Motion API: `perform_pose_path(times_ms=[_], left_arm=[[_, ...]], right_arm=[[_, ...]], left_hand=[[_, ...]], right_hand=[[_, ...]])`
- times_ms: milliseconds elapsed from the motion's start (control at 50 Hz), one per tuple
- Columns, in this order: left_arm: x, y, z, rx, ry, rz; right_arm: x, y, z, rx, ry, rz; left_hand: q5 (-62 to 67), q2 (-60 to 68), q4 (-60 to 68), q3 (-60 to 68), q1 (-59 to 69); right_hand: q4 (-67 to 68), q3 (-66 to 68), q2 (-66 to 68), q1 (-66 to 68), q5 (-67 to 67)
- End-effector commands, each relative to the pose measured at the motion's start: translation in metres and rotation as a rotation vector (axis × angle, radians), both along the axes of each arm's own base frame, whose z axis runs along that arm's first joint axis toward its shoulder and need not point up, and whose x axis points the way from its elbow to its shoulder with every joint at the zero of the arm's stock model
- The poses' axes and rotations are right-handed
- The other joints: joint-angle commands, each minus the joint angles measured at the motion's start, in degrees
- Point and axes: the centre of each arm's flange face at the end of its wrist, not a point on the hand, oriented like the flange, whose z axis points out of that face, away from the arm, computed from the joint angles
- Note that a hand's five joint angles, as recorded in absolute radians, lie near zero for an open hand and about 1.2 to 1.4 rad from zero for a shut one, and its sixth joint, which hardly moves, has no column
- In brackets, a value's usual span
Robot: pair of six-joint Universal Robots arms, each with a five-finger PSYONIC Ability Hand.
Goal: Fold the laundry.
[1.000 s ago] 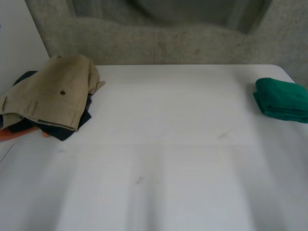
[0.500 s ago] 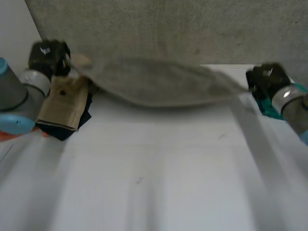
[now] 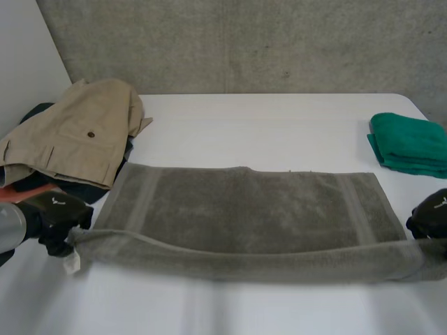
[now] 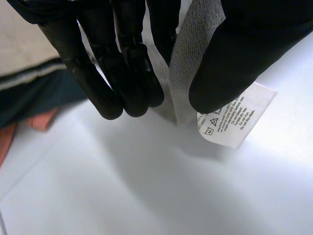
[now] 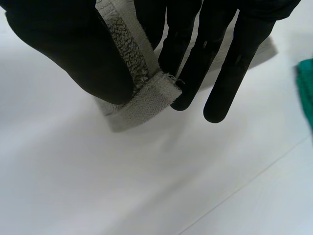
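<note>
A grey towel [image 3: 244,213] lies spread across the middle of the white table [image 3: 279,118], its near long edge lifted off the surface. My left hand [image 3: 61,218] pinches the towel's near left corner [image 4: 188,58] between thumb and fingers; a white care label [image 4: 235,120] hangs there below the thumb. My right hand [image 3: 431,218] pinches the near right corner [image 5: 142,98] between thumb and fingers, just above the table.
A pile of clothes with beige trousers [image 3: 77,136] on top, over dark and orange garments, sits at the far left. A folded green cloth [image 3: 411,143] lies at the far right edge. A concrete wall [image 3: 244,42] stands behind the table.
Both hands swung the towel down from the air and toward the near edge. It now lies spread flat on the table, with only its near edge still held up.
</note>
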Motion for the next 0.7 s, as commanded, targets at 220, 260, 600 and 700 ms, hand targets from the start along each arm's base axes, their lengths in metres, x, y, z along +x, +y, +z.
perform_pose_path(times_ms=[220, 260, 600, 700], left_arm=[[-0.048, -0.092, 0.024, -0.246, 0.214, 0.200], [-0.051, -0.103, 0.022, -0.261, 0.213, 0.227], [-0.084, -0.139, -0.005, -0.264, 0.178, 0.281], [-0.080, -0.137, 0.009, -0.293, 0.211, 0.356]], right_arm=[[0.025, -0.104, -0.037, -0.376, -0.156, -0.107], [0.026, -0.113, -0.039, -0.409, -0.159, -0.111], [0.060, -0.177, -0.076, -0.609, -0.195, -0.105], [0.055, -0.181, -0.063, -0.639, -0.273, -0.174]], left_hand=[[13.12, 11.04, 11.27, 11.43, 14.01], [13.12, 11.04, 11.27, 11.43, 14.01], [-56.88, -58.96, -58.73, -58.57, -55.99], [-56.88, -58.96, -58.73, -58.57, -55.99]], right_hand=[[11.46, 12.00, 12.78, 15.49, 11.47], [11.46, 12.00, 12.78, 15.49, 11.47], [-58.54, -58.00, -57.22, -54.51, -58.53], [-58.54, -58.00, -57.22, -54.51, -58.53]])
